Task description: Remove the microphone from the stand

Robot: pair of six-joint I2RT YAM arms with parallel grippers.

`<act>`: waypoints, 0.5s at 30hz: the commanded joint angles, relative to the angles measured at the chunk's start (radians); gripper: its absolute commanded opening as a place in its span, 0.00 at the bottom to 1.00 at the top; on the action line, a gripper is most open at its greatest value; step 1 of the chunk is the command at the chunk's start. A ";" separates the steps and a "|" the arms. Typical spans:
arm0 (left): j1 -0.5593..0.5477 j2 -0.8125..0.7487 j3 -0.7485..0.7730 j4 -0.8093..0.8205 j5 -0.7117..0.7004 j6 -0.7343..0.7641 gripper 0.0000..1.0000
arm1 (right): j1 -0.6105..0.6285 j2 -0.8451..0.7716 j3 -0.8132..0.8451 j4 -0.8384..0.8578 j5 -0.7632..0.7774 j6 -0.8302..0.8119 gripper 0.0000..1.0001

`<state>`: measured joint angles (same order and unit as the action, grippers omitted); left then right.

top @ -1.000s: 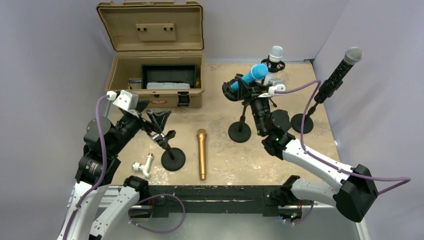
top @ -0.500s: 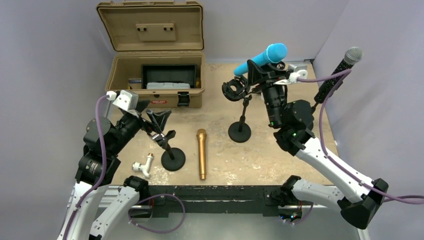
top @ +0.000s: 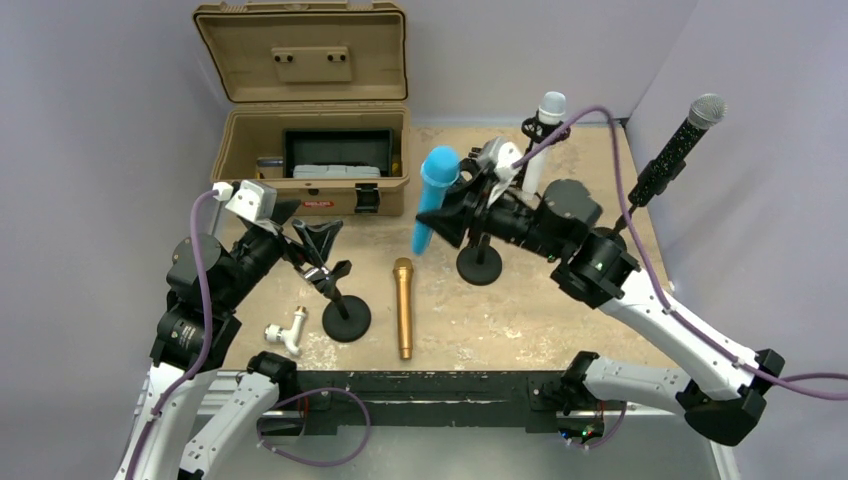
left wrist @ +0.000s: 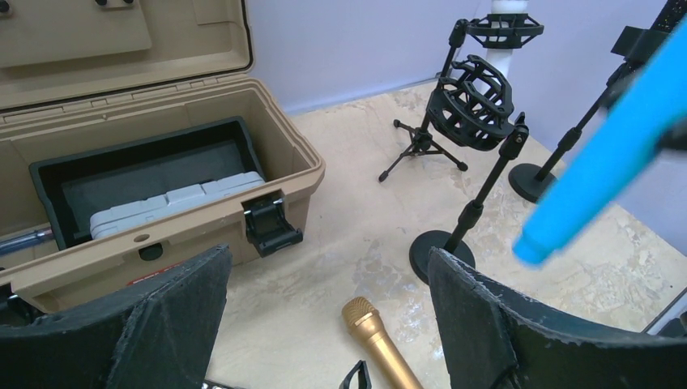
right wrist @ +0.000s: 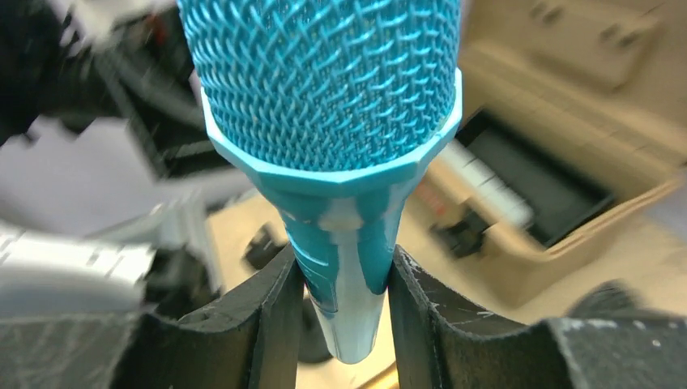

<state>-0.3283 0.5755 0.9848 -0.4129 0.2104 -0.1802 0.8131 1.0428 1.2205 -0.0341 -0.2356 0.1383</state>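
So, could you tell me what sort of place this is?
Likely a robot test bench, not a studio: plain walls box in the table, two arms are bolted at its edge, and microphones stand about as props.

This is a robotics lab cell. Plain lavender-grey walls (top: 100,120) box in a small beige counter (top: 560,300). A left arm (top: 215,280) and a right arm (top: 650,312) rise from a black rail (top: 440,385) at its near edge, trailing purple cables (top: 200,250). The things on the counter look like staged props: a tan case (top: 300,60), microphone stands (top: 479,264) and a gold microphone (top: 403,305).
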 commanded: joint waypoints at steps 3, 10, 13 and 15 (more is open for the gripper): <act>0.006 0.001 0.008 0.033 0.015 -0.002 0.88 | 0.124 0.004 -0.118 -0.133 -0.138 0.109 0.00; 0.006 0.001 0.010 0.029 0.013 -0.001 0.88 | 0.149 0.000 -0.351 0.010 -0.163 0.308 0.00; 0.006 0.003 0.010 0.031 0.014 -0.002 0.88 | 0.152 -0.004 -0.436 0.081 -0.138 0.419 0.00; 0.006 0.005 0.009 0.030 0.015 -0.004 0.88 | 0.153 -0.013 -0.497 0.142 -0.108 0.514 0.00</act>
<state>-0.3283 0.5755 0.9848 -0.4129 0.2127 -0.1802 0.9581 1.0580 0.7925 -0.0700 -0.3668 0.4500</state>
